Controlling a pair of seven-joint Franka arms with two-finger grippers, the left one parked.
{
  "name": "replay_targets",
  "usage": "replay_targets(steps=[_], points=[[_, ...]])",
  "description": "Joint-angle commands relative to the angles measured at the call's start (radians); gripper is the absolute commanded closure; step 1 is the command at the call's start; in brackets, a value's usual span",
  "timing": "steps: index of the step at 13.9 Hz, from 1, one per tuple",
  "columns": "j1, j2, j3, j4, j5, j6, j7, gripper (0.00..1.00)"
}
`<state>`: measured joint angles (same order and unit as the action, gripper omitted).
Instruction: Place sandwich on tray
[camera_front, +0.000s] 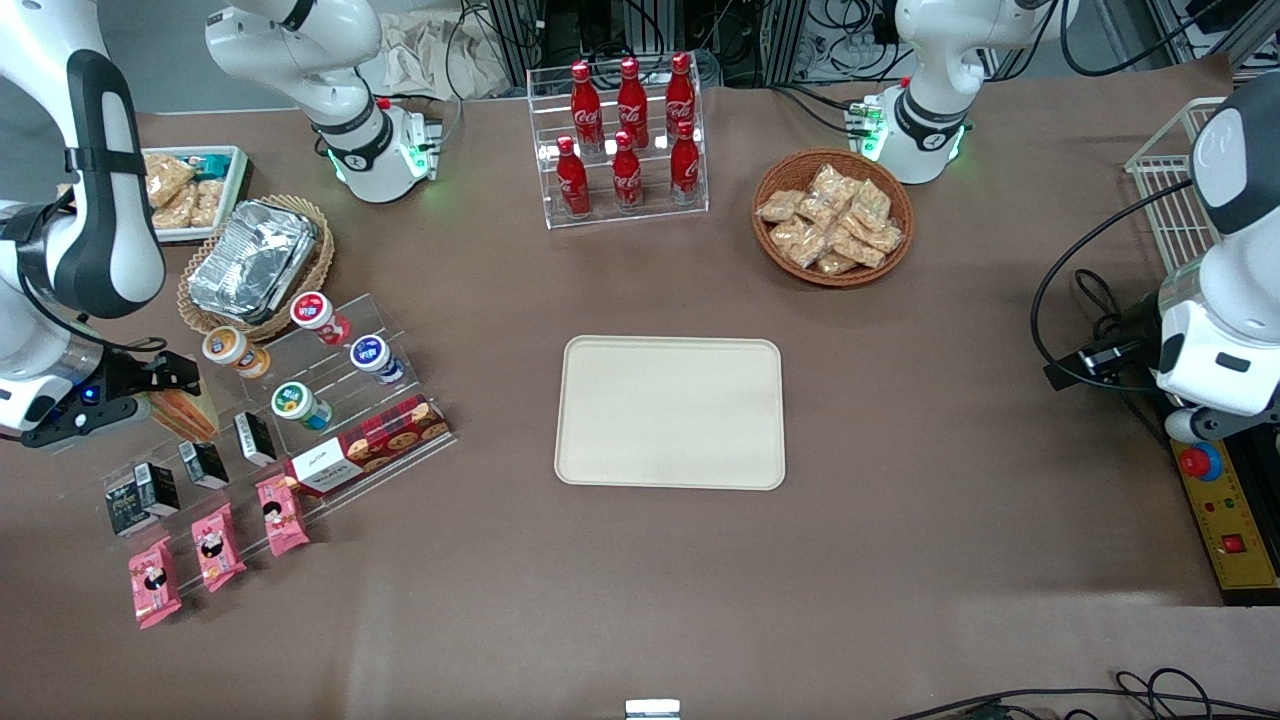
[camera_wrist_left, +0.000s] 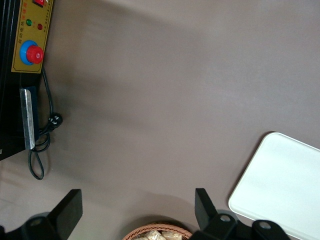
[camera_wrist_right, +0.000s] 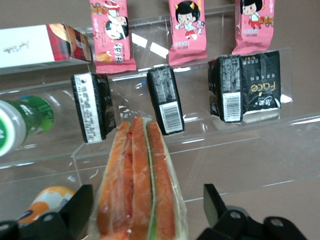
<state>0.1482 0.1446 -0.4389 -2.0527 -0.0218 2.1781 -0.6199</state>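
The sandwich (camera_wrist_right: 137, 180) is a wrapped wedge with orange and green layers. It stands on the clear stepped shelf (camera_wrist_right: 240, 150) at the working arm's end of the table. My right gripper (camera_wrist_right: 147, 200) is open, with one finger on each side of the sandwich. One finger (camera_wrist_right: 82, 205) is close against the wrap; the other stands a little apart from it. In the front view the gripper (camera_front: 178, 388) is right at the sandwich (camera_front: 188, 412). The cream tray (camera_front: 670, 412) lies flat and bare at the table's middle. It also shows in the left wrist view (camera_wrist_left: 285, 185).
On the shelf near the sandwich are black boxes (camera_wrist_right: 167, 100), pink packets (camera_wrist_right: 187, 30), a cookie box (camera_front: 365, 445) and small cups (camera_front: 300, 405). A foil container in a basket (camera_front: 252, 262), a cola rack (camera_front: 625, 140) and a basket of snack packets (camera_front: 832, 215) stand farther back.
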Motion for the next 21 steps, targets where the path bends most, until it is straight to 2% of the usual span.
replay_targets(steps=[1,4,6,9,13,16,21], points=[[-0.016,-0.013,0.000,-0.026,-0.004,0.017,-0.030,0.08],[-0.045,-0.019,-0.001,-0.038,0.063,0.012,-0.156,0.35],[-0.045,-0.019,-0.001,-0.034,0.074,0.000,-0.178,0.52],[-0.036,-0.023,0.005,0.026,0.074,-0.068,-0.173,0.54],[0.037,0.019,0.011,0.325,0.066,-0.419,-0.176,0.54],[0.111,0.090,0.012,0.530,0.069,-0.585,-0.178,0.53],[0.286,0.121,0.140,0.618,0.071,-0.583,-0.149,0.52]])
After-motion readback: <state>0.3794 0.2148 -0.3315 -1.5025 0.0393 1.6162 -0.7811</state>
